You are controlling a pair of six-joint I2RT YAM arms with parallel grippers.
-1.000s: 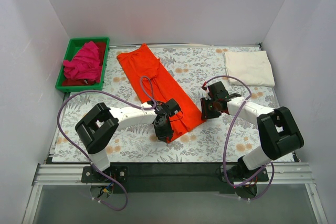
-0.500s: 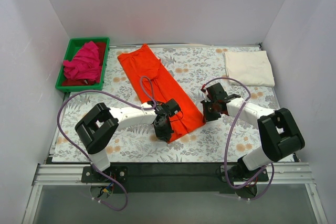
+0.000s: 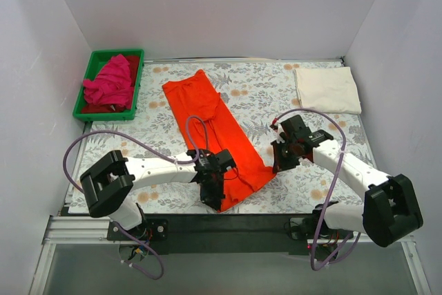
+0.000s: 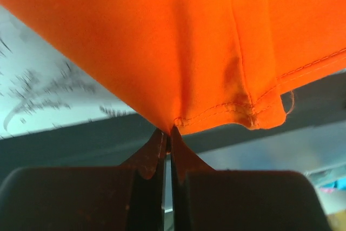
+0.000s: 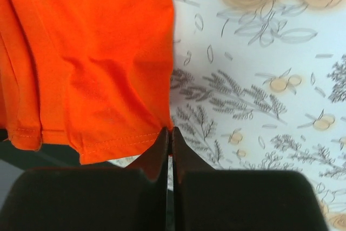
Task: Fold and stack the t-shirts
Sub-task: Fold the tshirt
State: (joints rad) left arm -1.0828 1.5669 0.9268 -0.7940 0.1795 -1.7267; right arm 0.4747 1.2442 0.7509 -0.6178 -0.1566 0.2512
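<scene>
**A:** Overhead notes. The orange-red t-shirt [image 3: 210,119] lies as a long folded strip on the floral cloth [image 3: 269,91], slanting from far left towards near centre. Your left gripper [image 3: 215,200] sits at its near end and your right gripper [image 3: 278,164] at the near-right corner. From up there you cannot read either pair of jaws.

**B:** The wrist cameras settle that. In the left wrist view, your fingers [image 4: 153,155] are pinched together on the stitched hem, and the fabric draws to a point at the tips. The dark table edge [image 4: 65,150] shows behind. In the right wrist view, the jaws are closed to a slit, nipping the hem's corner, with floral print open to the right.

**A:** Only the overhead shows the others. The cream-white t-shirt [image 3: 328,90] lies folded flat at far right, well apart from both arms. The magenta-pink t-shirt [image 3: 110,82] is bunched in the green tray [image 3: 117,53] at far left.
</scene>
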